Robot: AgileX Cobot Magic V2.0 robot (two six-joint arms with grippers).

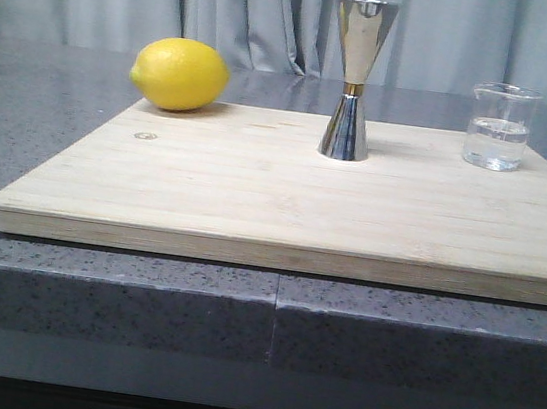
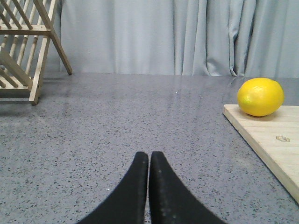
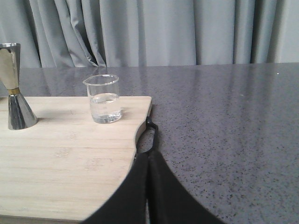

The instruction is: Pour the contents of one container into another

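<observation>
Grey curtains are backing a speckled stone counter [image 1: 62, 126] carrying a wooden board [image 1: 283, 206]. Nothing is being held yet: the left gripper [image 2: 148, 161] and right gripper [image 3: 148, 161] are both sitting with fingers pressed together, empty. The beaker [image 3: 103, 99], part-filled with clear liquid, is standing ahead of the right gripper, slightly toward the jigger [image 3: 14, 86]. The lemon [image 2: 260, 96] is irrelevant. Likely step 1, pre-grasp; the right fingers need spreading, then advancing around the beaker.
</observation>
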